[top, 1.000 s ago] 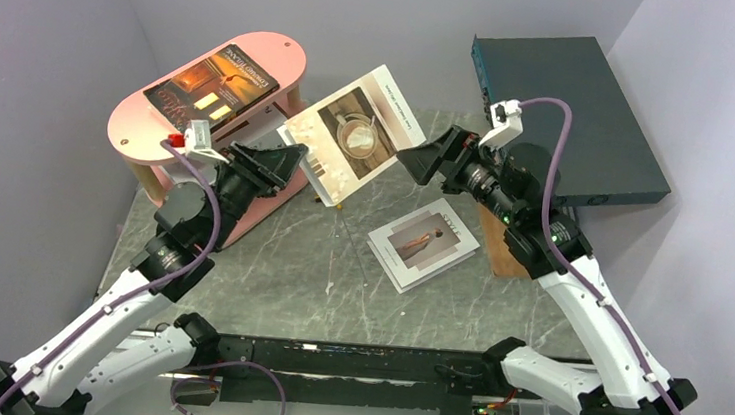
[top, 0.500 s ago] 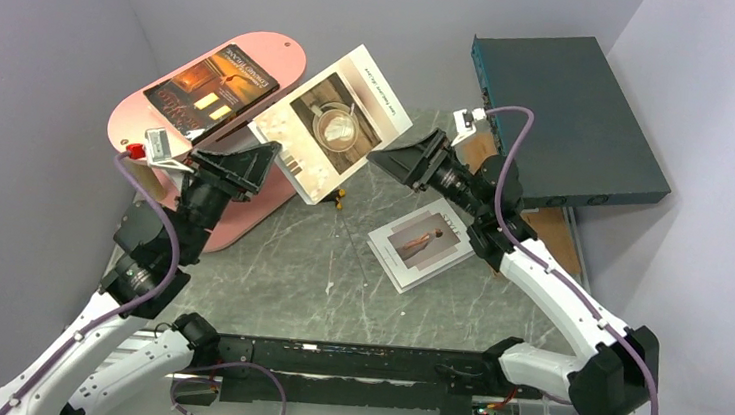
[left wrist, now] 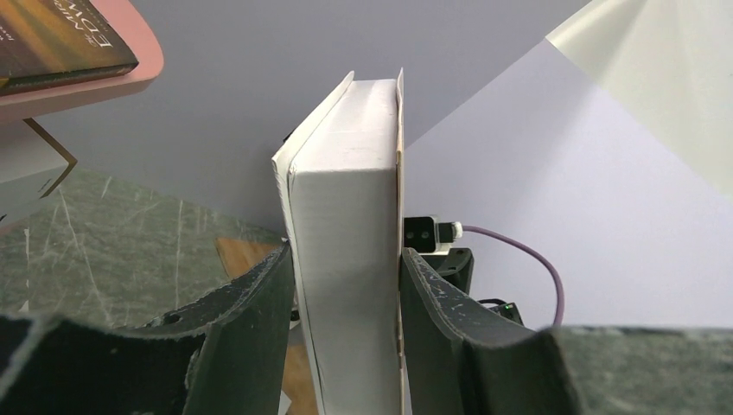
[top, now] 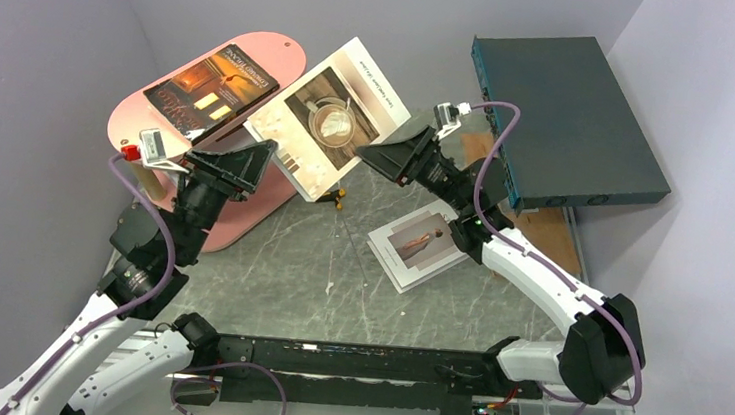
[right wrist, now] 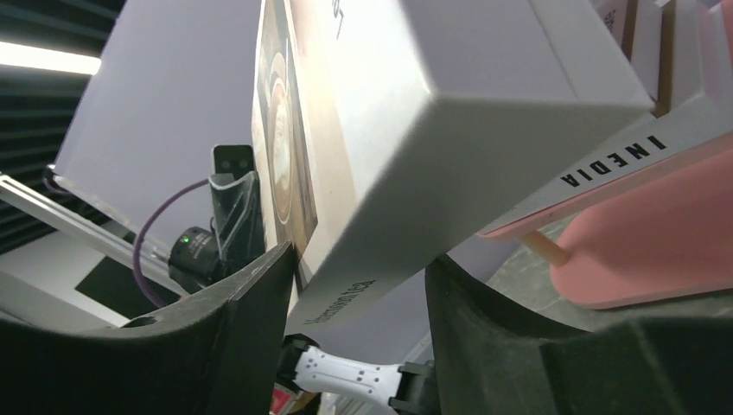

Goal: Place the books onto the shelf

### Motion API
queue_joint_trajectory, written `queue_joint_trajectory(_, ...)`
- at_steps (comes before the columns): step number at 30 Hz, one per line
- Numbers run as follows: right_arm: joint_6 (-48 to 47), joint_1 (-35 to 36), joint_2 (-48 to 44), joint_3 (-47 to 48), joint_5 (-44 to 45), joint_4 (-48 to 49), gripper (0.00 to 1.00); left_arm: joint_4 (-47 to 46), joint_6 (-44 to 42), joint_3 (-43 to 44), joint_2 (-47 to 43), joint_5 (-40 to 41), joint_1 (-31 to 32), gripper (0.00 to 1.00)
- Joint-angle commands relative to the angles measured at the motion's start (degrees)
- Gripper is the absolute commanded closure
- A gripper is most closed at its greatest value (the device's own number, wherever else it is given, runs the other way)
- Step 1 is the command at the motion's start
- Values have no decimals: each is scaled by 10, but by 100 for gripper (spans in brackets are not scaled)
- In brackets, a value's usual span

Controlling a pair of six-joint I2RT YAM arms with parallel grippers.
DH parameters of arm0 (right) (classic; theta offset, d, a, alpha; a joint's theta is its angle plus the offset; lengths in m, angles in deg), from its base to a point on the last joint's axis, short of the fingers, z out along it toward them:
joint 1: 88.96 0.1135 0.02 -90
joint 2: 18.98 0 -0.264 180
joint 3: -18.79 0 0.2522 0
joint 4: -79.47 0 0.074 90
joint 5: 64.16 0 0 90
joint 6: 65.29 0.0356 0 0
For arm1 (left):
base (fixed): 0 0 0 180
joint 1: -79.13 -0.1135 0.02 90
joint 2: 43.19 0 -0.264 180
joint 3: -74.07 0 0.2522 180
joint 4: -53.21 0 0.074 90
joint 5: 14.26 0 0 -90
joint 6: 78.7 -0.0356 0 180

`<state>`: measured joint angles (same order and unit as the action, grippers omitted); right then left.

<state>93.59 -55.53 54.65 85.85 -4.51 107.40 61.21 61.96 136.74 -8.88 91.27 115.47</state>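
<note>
1. Top view: the white book hangs tilted in mid-air, just beside the top tier of the shelf. The left claw is on its lower corner and the right claw on its right edge. An orange-brown book lies on top of the shelf.
2. Left wrist: the left claw is half-spread, and both fingers press the white book's faces. It's gripped!
3. Right wrist: the right claw is part-open, closing around the same book's corner from both sides.

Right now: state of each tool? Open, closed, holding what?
Left tool: closed on the white book, holding it off the table.
Right tool: still closing on the same book, at its opposite edge.
</note>
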Motion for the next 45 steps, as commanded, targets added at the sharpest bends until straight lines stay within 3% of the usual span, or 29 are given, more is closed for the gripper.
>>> queue_joint_trajectory(1, 13, 4, -1, 19, -1, 69, 47, -24, 6, 16, -8, 2, 0, 100)
queue_joint_trajectory(7, 21, 4, 3, 22, 5, 82, 65, -11, 10, 16, -12, 4, 0, 100)
queue_joint_trajectory(8, 22, 4, 4, 24, 5, 85, 68, -8, 12, 16, -11, 6, -1, 94)
queue_joint_trajectory(10, 24, 4, 5, 26, 6, 86, 72, 3, 15, 17, -12, 12, -1, 70)
queue_joint_trajectory(12, 18, 3, 2, 26, 11, 79, 77, 14, 15, 18, -16, 20, -1, 37)
queue_joint_trajectory(14, 4, 2, -5, 29, 16, 52, 82, 34, 9, 25, -20, 35, -1, 25)
queue_joint_trajectory(18, -46, 2, -13, 63, 27, -78, 100, 82, -29, 53, -38, 66, -1, 19)
queue_joint_trajectory(25, -105, 2, -22, 62, 35, -220, 100, 162, -121, 136, -67, 108, -1, 18)
queue_joint_trajectory(33, -107, 3, -34, -4, 32, -254, 100, 219, -173, 204, -78, 150, -1, 15)
queue_joint_trajectory(45, -61, 10, 29, 11, 38, -265, 100, 221, -169, 172, -102, 181, -1, 15)
